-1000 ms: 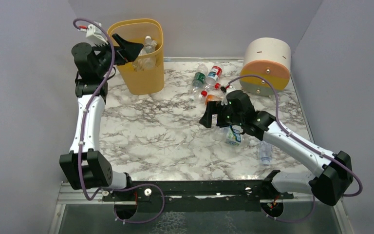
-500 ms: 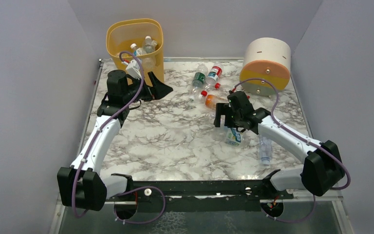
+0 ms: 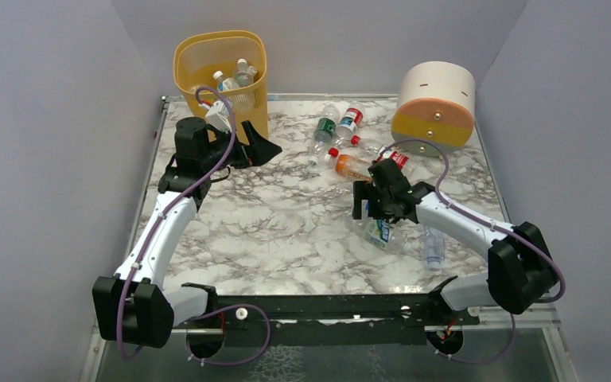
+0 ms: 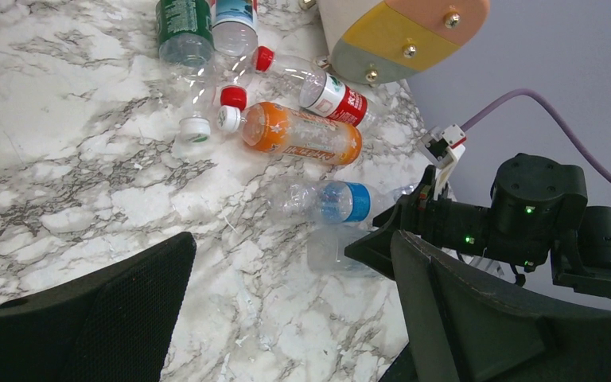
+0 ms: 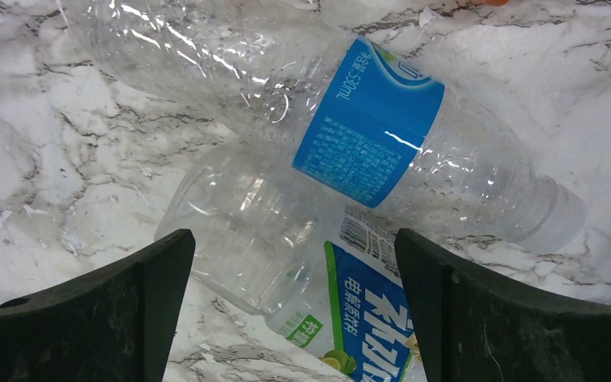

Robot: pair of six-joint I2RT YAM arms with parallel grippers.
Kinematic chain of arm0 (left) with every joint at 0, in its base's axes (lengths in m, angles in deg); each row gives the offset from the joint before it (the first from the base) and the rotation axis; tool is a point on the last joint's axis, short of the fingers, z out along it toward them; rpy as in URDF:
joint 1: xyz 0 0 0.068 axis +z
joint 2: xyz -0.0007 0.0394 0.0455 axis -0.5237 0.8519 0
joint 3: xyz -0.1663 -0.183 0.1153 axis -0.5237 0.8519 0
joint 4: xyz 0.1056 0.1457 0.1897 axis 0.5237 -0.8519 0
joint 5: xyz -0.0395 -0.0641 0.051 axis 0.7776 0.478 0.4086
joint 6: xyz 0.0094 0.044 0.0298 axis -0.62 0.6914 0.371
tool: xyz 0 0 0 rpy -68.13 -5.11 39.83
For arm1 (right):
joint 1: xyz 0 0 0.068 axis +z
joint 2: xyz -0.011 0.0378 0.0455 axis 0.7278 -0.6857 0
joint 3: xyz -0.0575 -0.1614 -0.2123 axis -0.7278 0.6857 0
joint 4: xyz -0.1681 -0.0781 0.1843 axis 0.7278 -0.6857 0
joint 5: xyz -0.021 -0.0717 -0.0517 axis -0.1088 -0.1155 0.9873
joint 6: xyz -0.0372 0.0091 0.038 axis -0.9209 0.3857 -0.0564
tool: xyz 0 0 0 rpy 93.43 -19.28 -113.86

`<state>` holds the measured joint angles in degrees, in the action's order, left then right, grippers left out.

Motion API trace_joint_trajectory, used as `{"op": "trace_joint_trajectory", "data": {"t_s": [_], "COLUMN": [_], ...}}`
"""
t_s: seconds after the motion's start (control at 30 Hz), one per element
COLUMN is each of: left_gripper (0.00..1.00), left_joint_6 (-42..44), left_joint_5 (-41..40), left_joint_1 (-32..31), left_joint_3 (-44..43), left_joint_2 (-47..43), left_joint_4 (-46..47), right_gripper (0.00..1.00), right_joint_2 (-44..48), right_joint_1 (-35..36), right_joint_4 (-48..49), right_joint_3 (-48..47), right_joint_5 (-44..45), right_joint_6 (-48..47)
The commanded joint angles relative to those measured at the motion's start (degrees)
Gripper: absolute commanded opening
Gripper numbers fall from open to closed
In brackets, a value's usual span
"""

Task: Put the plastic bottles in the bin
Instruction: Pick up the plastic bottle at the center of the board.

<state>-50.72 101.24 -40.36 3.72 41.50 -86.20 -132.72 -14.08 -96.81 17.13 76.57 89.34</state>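
The yellow bin stands at the far left with a few bottles inside. My left gripper is open and empty, low in front of the bin; in the left wrist view it faces the bottles on the marble. My right gripper is open, just above a clear bottle with a blue-green label. In the right wrist view this bottle lies between the fingers, untouched, with a blue-label bottle lying nearly parallel behind it.
More bottles lie at the far middle: green-label, red-label, orange, another red-label, and a clear one by the right arm. The round white, orange and grey drum stands far right. Walls enclose the table.
My left gripper left the bin's rim and came down in front of the bin, then held still. My right gripper dropped lower and closer onto the blue-green bottle.
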Motion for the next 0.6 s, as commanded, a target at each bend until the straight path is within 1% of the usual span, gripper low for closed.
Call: {"op": "trace_joint_trajectory", "data": {"t_s": [0.0, 0.27, 0.5, 0.57], "left_gripper": [0.99, 0.99, 0.99, 0.99], "left_joint_6": [1.33, 1.80, 2.21, 2.33], "left_joint_5": [-1.01, -1.21, -1.47, -1.47], "left_joint_1": [-0.45, -0.54, -0.54, -0.54], "left_joint_3": [0.32, 0.34, 0.32, 0.04], "left_joint_2": [-1.13, -0.62, -0.69, -0.63], "left_joint_4": [-0.30, -0.53, -1.11, -1.25], "right_gripper": [0.99, 1.00, 1.00, 0.98], "right_joint_2": [0.88, 4.12, 5.11, 5.13], "right_joint_1": [0.14, 0.16, 0.37, 0.62], "right_joint_4": [1.29, 4.01, 4.57, 4.90], "right_joint_3": [1.88, 4.44, 5.53, 5.86], "right_joint_5": [-2.49, -8.83, -12.14, -13.17], "right_joint_6": [-1.01, -2.26, -2.90, -2.85]}}
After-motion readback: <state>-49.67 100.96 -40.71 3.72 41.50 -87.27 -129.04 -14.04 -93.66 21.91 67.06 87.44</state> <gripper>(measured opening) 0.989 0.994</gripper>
